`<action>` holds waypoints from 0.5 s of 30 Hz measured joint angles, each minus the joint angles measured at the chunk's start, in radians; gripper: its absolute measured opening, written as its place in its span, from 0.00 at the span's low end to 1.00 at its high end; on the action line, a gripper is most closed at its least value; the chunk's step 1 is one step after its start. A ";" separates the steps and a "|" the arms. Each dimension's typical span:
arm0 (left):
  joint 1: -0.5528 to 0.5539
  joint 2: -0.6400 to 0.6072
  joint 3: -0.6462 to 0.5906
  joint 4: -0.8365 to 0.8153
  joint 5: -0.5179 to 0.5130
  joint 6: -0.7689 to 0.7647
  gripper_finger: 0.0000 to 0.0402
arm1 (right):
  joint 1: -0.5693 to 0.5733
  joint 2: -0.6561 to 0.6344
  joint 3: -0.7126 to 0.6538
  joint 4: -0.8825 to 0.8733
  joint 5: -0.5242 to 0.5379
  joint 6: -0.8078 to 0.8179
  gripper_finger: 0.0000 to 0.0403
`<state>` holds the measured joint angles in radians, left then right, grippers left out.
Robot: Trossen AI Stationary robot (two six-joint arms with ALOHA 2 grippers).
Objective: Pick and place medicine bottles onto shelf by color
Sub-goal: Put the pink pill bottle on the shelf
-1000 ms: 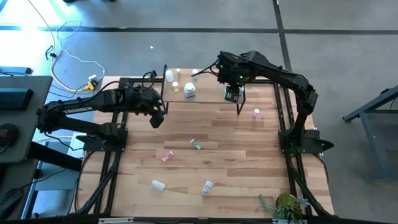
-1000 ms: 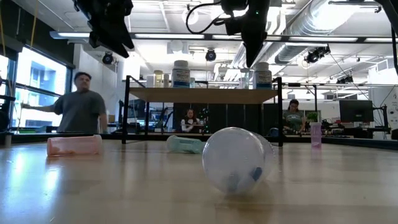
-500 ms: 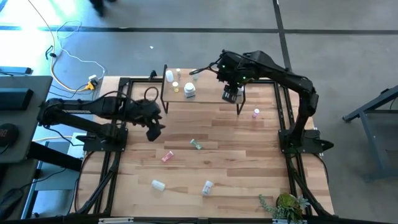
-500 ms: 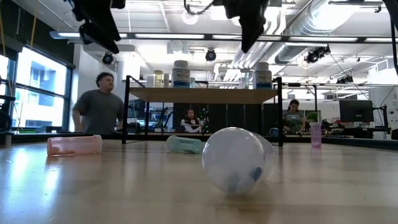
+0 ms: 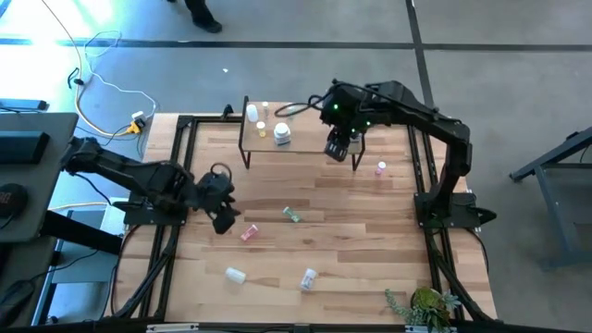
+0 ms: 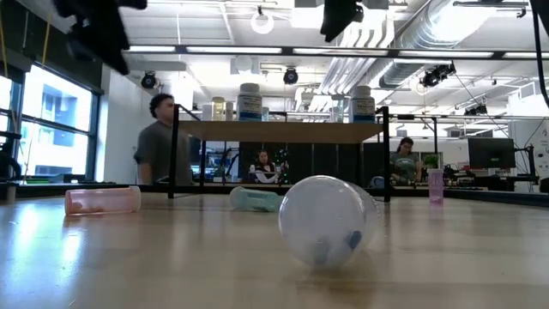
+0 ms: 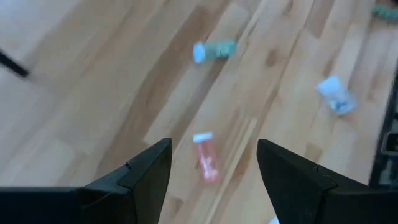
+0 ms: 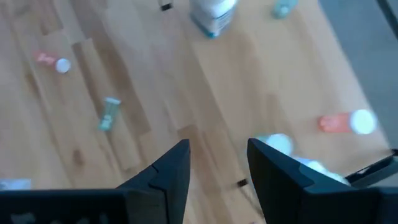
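The left end effector (image 5: 222,220) has swung away from the shelf (image 5: 305,141) and now hangs well above the worktop (image 5: 351,231), just beside the pink bottle (image 5: 248,233) lying on its side well in front of the shelf. A second ago it sat close to the shelf's left legs; half a second ago it was midway. Its fingers stand wide apart and empty, and in its wrist view the pink bottle (image 7: 206,159) lies between them, so this reads as the approach to the next pick.

The right end effector (image 5: 337,148) has lifted off the shelf's right end and tilted back. Its fingers (image 8: 168,171) are narrowly parted with nothing between them. It seems to have finished a placement there.

On the shelf stand a large white bottle (image 5: 282,136), a smaller white one (image 5: 252,113) at the left rear, and a few tiny jars between them.

Off the shelf remain the pink bottle, a green bottle (image 5: 291,215) nearer the shelf, a white one (image 5: 235,274) and a clear one (image 5: 308,277) farthest from the shelf, and a small pink bottle (image 5: 380,168) upright just right of the shelf's right legs.

Behind the shelf, a person (image 6: 161,148) in the room has walked further along, now partly behind the shelf's left leg.
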<state>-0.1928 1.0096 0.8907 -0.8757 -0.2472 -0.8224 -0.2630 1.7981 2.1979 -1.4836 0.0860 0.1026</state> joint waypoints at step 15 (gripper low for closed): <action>-0.105 0.141 -0.141 0.081 -0.072 -0.102 0.57 | 0.156 0.000 -0.005 0.005 0.000 0.178 0.38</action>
<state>-0.2978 1.1503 0.7494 -0.7945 -0.3189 -0.9246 -0.1066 1.7985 2.1925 -1.4783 0.0861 0.2801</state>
